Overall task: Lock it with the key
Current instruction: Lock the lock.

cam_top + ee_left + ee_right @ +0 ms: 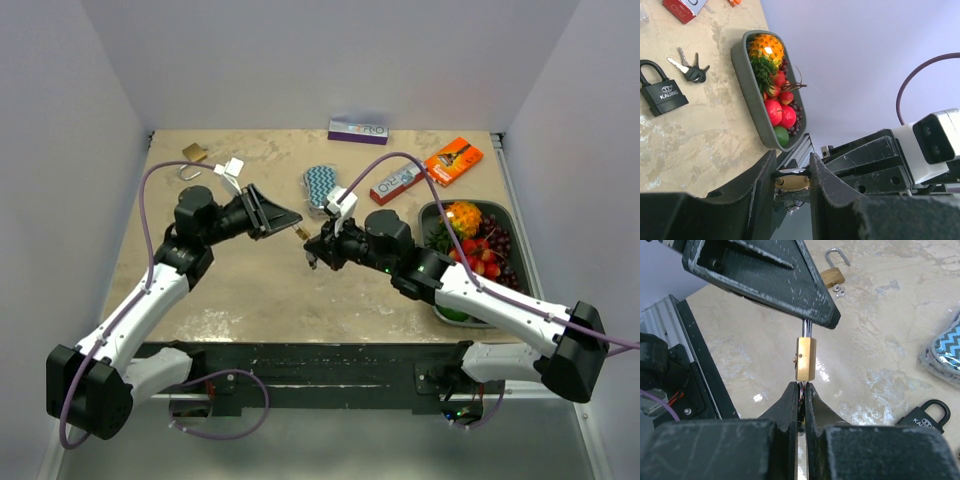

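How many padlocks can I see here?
3: a brass padlock held by the left gripper, an open brass padlock on the table's far left, a black padlock beside a key bunch. Others may be hidden.

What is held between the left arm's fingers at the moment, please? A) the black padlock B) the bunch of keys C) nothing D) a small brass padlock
D: a small brass padlock is clamped in the left fingers, while the black padlock and the bunch of keys lie on the table.
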`<state>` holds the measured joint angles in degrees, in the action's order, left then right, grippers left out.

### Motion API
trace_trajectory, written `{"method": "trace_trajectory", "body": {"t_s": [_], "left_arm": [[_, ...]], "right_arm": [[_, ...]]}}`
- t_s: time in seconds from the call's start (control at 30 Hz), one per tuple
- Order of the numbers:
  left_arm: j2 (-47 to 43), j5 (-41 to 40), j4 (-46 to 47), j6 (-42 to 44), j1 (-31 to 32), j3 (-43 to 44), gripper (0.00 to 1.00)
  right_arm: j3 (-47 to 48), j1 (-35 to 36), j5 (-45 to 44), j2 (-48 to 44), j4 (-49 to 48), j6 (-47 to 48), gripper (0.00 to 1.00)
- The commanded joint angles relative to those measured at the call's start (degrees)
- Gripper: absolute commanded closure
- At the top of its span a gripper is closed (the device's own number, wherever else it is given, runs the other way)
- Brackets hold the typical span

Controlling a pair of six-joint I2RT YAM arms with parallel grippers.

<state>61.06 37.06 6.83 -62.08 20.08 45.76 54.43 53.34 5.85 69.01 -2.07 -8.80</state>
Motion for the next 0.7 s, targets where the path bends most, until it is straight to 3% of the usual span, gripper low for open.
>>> {"method": "trace_trajectory", "body": {"t_s": [0.0, 0.27, 0.4, 0.57, 0.67], "left_arm": [[0.02, -0.05, 4.24, -2.86, -2.23, -0.23, 1.0], [3.1, -0.85, 5.39, -1.12, -5.48, 4.33, 1.0], [3.72, -2.52, -2.23, 4.07, -5.22, 5.4, 1.0], [4.94, -3.83, -12.53, 14.51, -1.72, 3.12, 1.0], [7.14, -6.64, -16.66, 21.45, 3.73, 2.58, 1.0]], "right_arm": [[-1.25, 0.18, 2.06, -2.13, 0.66, 0.71, 1.0], [-3.72, 0.18, 0.93, -5.11, 3.37, -1.22, 1.0], [-4.25, -3.49, 1.0, -6.26, 9.08, -5.16, 1.0], [-5.13, -11.67, 2.5, -4.51, 19.18, -4.75, 1.0], [-5.13, -13.87, 0.4, -4.5, 22.18, -1.32, 1.0]]}}
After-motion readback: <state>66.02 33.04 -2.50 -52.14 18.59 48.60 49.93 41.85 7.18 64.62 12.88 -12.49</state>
